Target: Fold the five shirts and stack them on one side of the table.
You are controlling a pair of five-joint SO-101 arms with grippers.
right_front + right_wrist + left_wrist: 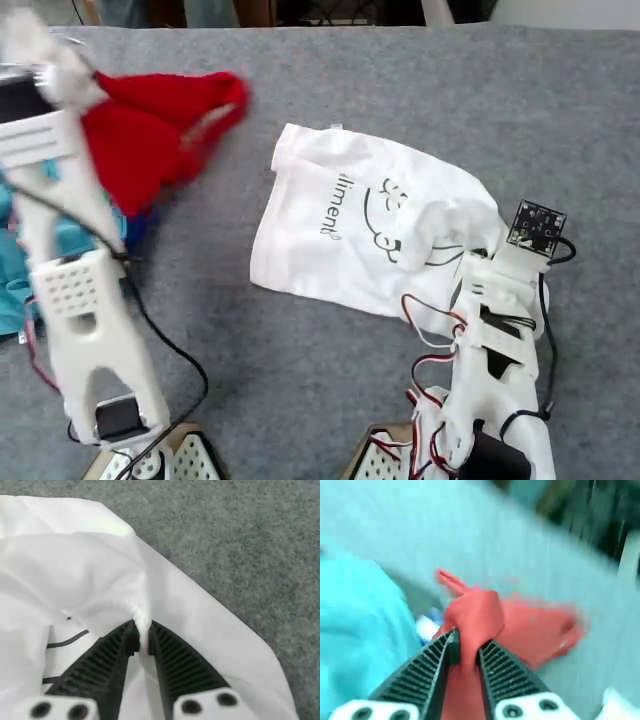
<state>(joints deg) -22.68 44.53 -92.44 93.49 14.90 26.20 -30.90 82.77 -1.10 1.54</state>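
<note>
Left gripper (467, 641) is clamped down on a bunched fold of the red shirt (150, 130). The shirt hangs off the jaws above the far-left corner of the worktop (450, 100). Right gripper (142, 631) is nearly closed, pinching a raised ridge of the white shirt (350, 215). That shirt lies rumpled, centre to right, with its near-right part gathered at the jaws.

A teal shirt (355, 630) lies at the left edge, just beside the red one, with a scrap of blue fabric (140, 225) under the red hem.

My read is that red is headed for the left-side pile. It's wadded, and can go down that way on top of the teal.

For white, drag the pinched edge low across the shirt so the fold stays square.

Print: the white shirt carries a dark line drawing and one line of lettering, which I'm not reading off.
</note>
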